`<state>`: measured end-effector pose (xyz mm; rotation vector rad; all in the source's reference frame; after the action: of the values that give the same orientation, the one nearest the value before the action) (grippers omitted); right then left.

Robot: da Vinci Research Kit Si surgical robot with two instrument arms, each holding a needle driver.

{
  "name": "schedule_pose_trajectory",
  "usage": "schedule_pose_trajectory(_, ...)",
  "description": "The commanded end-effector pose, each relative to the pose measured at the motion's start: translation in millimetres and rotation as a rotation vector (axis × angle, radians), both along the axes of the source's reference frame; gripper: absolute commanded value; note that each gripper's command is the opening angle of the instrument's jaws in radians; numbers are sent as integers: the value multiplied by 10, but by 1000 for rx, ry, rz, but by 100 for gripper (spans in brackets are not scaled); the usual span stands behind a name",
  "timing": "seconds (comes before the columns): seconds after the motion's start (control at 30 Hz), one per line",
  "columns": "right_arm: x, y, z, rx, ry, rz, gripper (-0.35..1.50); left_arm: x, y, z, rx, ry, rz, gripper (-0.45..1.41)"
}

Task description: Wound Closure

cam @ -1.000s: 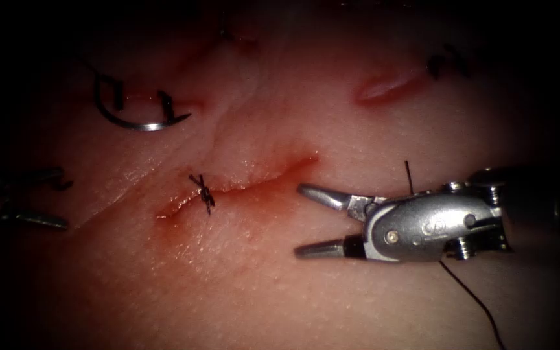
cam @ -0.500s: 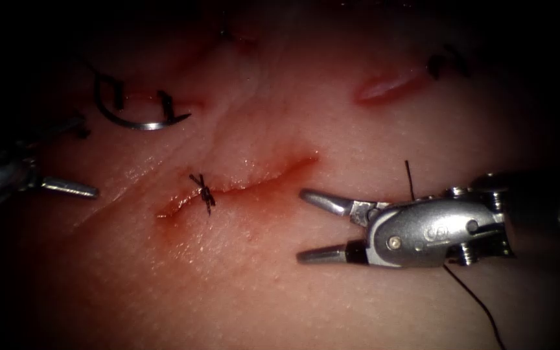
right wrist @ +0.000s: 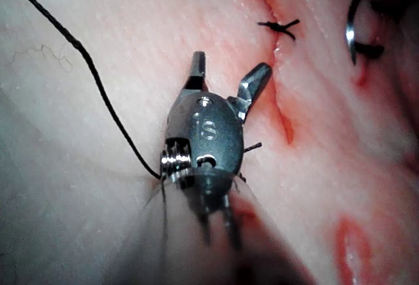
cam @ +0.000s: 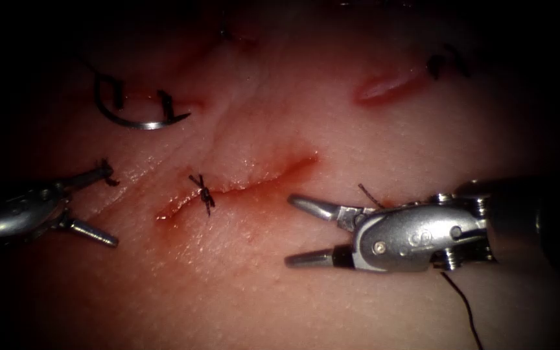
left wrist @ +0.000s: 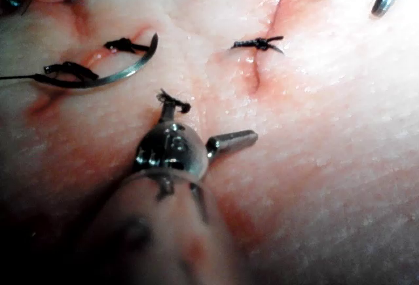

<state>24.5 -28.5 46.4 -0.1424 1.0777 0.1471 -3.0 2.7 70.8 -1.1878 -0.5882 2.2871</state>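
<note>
My right tool (right wrist: 229, 75) sits over the tissue (right wrist: 118, 219) with its 2 jaws spread apart and nothing between them, tips just beside the cut (right wrist: 278, 105). I see 1 knot (right wrist: 280, 28) tied across the cut beyond the tips, and the needle (right wrist: 357, 19) lying farther off on the tissue. A thread (right wrist: 98, 95) trails past the tool's wrist.
</note>
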Motion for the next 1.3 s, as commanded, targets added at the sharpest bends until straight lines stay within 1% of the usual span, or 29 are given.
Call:
schedule_pose_trajectory(0.03,10,2,5,-1,3,1,147,0,2,11,2,3,8,96)
schedule_pose_trajectory(0.13,11,2,4,1,1,0,145,19,3,24,37,24,34,96)
schedule_pose_trajectory(0.17,11,2,4,2,1,0,145,28,4,27,41,48,54,106)
schedule_pose_trajectory(0.2,11,2,4,2,1,0,145,33,3,30,38,77,71,111)
schedule_pose_trajectory(0.27,11,3,3,3,1,0,145,46,3,33,31,159,118,113)
schedule_pose_trajectory(0.37,11,5,1,6,1,0,145,63,2,32,39,251,178,111)
schedule_pose_trajectory(0.47,11,5,0,8,1,0,145,76,0,24,21,331,208,108)
schedule_pose_trajectory(0.53,10,5,0,8,2,0,145,81,-5,14,-6,400,266,105)
schedule_pose_trajectory(0.6,10,5,0,8,2,-1,145,82,-17,3,-19,458,352,95)
schedule_pose_trajectory(0.63,10,5,0,8,2,-1,145,81,-23,-2,-5,474,385,91)
schedule_pose_trajectory(0.67,10,4,-1,8,3,-1,145,80,-29,-7,21,479,413,84)
schedule_pose_trajectory(0.7,10,4,-1,8,3,-2,145,77,-37,-14,59,477,451,73)
schedule_pose_trajectory(0.73,10,4,-1,8,3,-2,145,75,-41,-19,88,462,470,69)
schedule_pose_trajectory(0.8,10,3,-1,13,4,1,145,67,-47,-30,133,392,533,58)
schedule_pose_trajectory(0.87,10,3,-1,12,4,1,145,58,-47,-38,143,315,543,58)
schedule_pose_trajectory(0.93,10,3,0,12,7,-1,144,43,-40,-47,119,240,516,58)
schedule_pose_trajectory(1.0,10,2,0,11,7,-1,144,28,-30,-54,92,178,458,64)
schedule_pose_trajectory(1.13,10,1,0,26,13,5,144,-7,-1,-69,35,39,311,91)
schedule_pose_trajectory(1.23,11,-2,0,25,16,2,142,-22,24,-80,-6,-6,195,91)
schedule_pose_trajectory(1.3,10,-4,0,24,18,0,142,-26,38,-87,-28,3,132,91)
